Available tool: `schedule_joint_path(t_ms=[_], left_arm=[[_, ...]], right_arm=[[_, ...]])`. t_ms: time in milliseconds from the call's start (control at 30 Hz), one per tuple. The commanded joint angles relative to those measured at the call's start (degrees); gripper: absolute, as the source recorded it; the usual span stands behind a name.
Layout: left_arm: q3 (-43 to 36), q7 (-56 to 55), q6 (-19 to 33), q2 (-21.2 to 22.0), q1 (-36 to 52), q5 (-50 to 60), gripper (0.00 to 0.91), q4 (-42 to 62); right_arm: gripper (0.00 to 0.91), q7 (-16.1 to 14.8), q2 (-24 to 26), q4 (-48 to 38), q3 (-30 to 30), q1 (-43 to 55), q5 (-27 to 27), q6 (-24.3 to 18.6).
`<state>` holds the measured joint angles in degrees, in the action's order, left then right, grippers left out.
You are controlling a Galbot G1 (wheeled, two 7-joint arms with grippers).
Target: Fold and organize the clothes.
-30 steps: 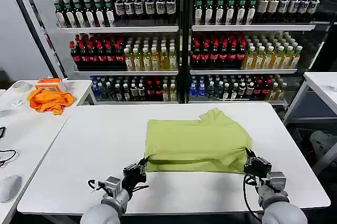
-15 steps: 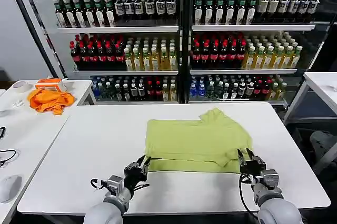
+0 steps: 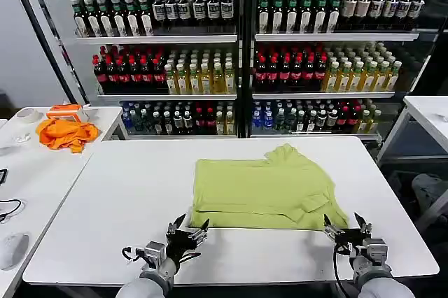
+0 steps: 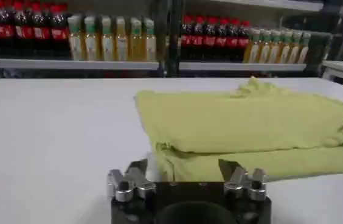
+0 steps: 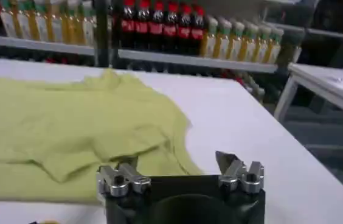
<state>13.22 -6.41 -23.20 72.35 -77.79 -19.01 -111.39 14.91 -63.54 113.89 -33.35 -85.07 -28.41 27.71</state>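
Lime-green cotton lies folded in the middle of the white table (image 3: 105,193): the T-shirt (image 3: 262,186) is doubled over into a rough rectangle, with one layer resting on top of another along the near edge and a sleeve sticking out at the far side, toward the shelves of bottles (image 3: 238,53). Near its right corner a flap of cloth lies turned over on the top layer. The left gripper (image 3: 187,229) sits low over the table just in front of the shirt's near left corner, its jaws spread wide and holding nothing; in the left wrist view (image 4: 183,170) the folded edge lies just beyond the fingertips. The right gripper (image 3: 348,228) sits just off the shirt's near right corner, also with jaws wide apart and empty; the right wrist view (image 5: 176,163) shows the shirt's edge by one fingertip and bare table by the other. On a side table to the left lies an orange cloth (image 3: 66,132).
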Motion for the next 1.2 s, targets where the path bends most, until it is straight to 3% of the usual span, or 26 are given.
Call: schedule_joint_path(t_ms=[33, 700, 900, 1200], left_arm=[[-0.20, -0.21, -0.05, 0.50, -0.33, 0.03, 0.020, 2.12], [-0.05, 0.81, 0.14, 0.56, -1.52, -1.32, 0.020, 0.81], [0.95, 0.44, 0.22, 0.25, -9.37, -0.33, 0.020, -6.80], [4.37, 1.08, 1.59, 1.20, -22.62, 4.04, 0.020, -18.01]], right_arm=[[0.000, -0.05, -0.20, -3.09, -0.25, 0.47, -2.93, 0.15], [0.000, -0.17, -0.23, 0.34, -0.52, -1.86, -3.93, -0.22], [0.000, -0.15, -0.41, 8.58, -1.63, -9.30, -2.01, -0.11], [0.000, -0.55, -2.32, 18.25, -2.84, -24.17, 7.37, -0.47]])
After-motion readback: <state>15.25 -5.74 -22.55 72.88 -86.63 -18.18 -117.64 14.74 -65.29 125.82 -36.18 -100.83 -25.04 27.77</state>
